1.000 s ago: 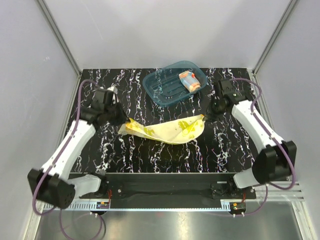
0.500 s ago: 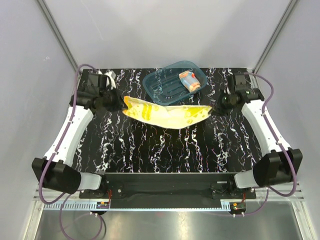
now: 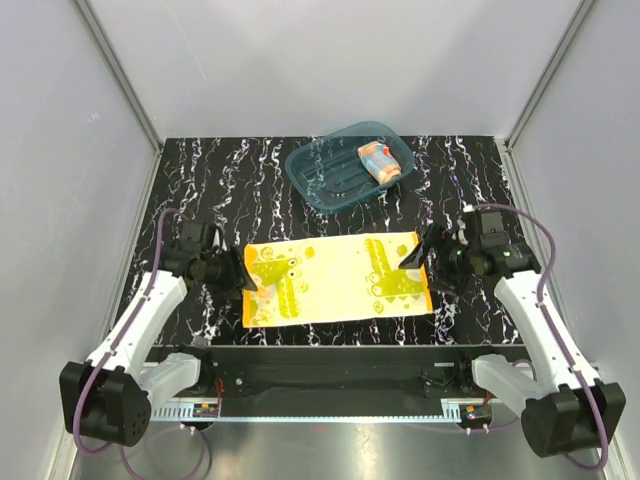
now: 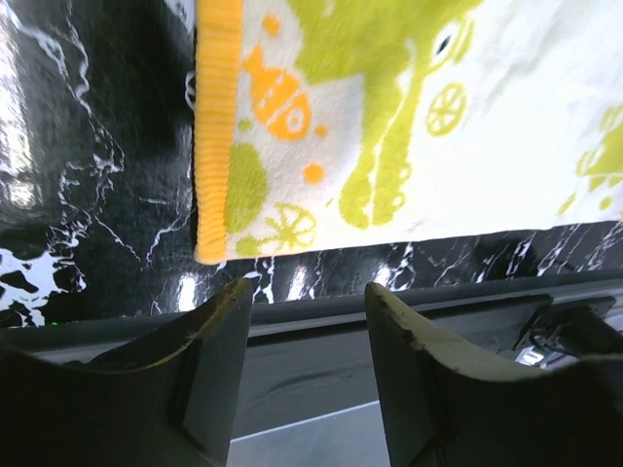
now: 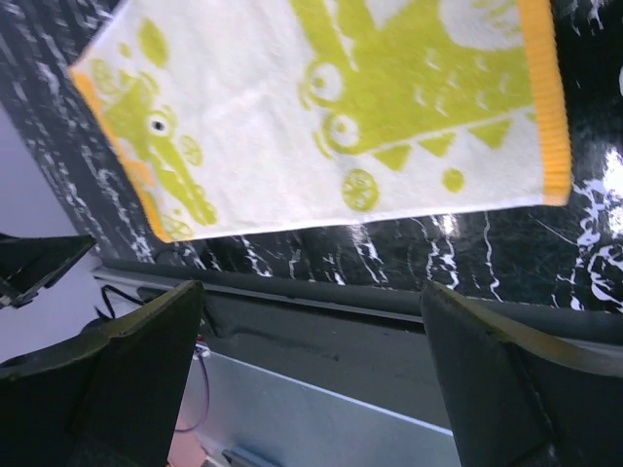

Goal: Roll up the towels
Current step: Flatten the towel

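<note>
My left gripper [image 3: 240,276] stands open and empty at the 9 o'clock edge of the yellow towel [image 3: 335,280]. My right gripper [image 3: 426,266] gapes wide, also empty, at its 3 o'clock edge. The towel lies spread flat on the table [image 3: 200,190] toward 6 o'clock. The other towel [image 3: 379,161], rolled, sits in the teal tub [image 3: 318,177] at 12 o'clock.

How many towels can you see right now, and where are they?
2. The yellow towel lies spread flat on the table, near the front edge. The rolled blue-and-orange towel sits inside the teal tub at the back. I see no others; one could be hidden under the spread towel.
</note>
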{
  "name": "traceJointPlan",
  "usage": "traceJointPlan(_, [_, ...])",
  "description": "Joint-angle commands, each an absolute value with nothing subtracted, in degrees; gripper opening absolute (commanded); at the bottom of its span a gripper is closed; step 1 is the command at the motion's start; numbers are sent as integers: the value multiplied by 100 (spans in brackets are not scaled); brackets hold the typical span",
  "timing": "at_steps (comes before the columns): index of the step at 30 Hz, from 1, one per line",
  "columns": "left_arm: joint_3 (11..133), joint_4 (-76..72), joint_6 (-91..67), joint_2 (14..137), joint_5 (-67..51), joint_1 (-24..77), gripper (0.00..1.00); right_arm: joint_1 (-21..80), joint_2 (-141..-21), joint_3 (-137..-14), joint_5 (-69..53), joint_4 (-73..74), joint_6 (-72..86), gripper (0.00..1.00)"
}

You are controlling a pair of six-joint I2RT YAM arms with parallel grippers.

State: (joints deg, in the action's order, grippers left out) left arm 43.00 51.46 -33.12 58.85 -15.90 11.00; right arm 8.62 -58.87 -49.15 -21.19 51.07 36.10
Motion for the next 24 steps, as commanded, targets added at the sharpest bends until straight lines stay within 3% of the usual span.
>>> traceJointPlan(1, [4895, 5027, -3288, 5897, -1249, 1055, 55, 888, -5817, -5553, -2136, 5291, 3499, 100])
traceJointPlan(9, [4808, 4044, -3287, 6774, -1309, 1072, 50, 888, -7109, -5897, -2144, 4467, 3068, 98])
traceJointPlan(18, [5264, 3340, -3199, 8462, -827, 1283, 48, 888, -9787, -6714, -2505, 3552, 2549, 81])
traceJointPlan(24, [6036, 3497, -2910, 9825, -450, 1283, 40, 879, -10467, -6821, -2145, 3402, 2584, 83])
